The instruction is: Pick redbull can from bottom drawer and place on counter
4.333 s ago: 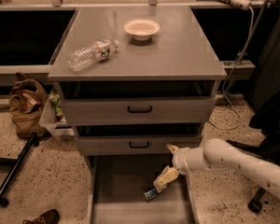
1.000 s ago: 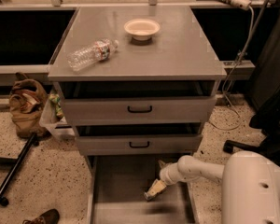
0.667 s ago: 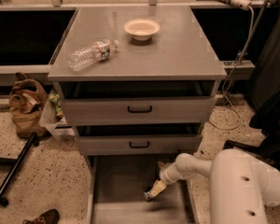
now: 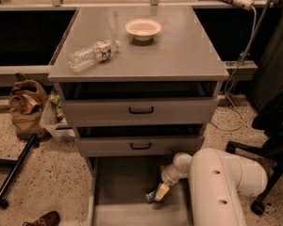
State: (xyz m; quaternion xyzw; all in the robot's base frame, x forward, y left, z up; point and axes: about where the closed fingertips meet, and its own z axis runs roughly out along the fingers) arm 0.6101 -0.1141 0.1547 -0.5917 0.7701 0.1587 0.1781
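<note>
The redbull can lies on its side on the floor of the open bottom drawer, just right of its middle. My gripper reaches down into the drawer from the right and sits right at the can, touching or just over its right end. The white arm fills the lower right of the view. The grey counter tops the cabinet above.
A clear water bottle lies on the counter's left and a cream bowl stands at its back. Two upper drawers with black handles are slightly open. A brown bag, a black pole and a chair base are on the floor.
The white arm has swung closer and fills more of the lower right. The gripper has come down from above the can to sit at it. The can has not moved.
</note>
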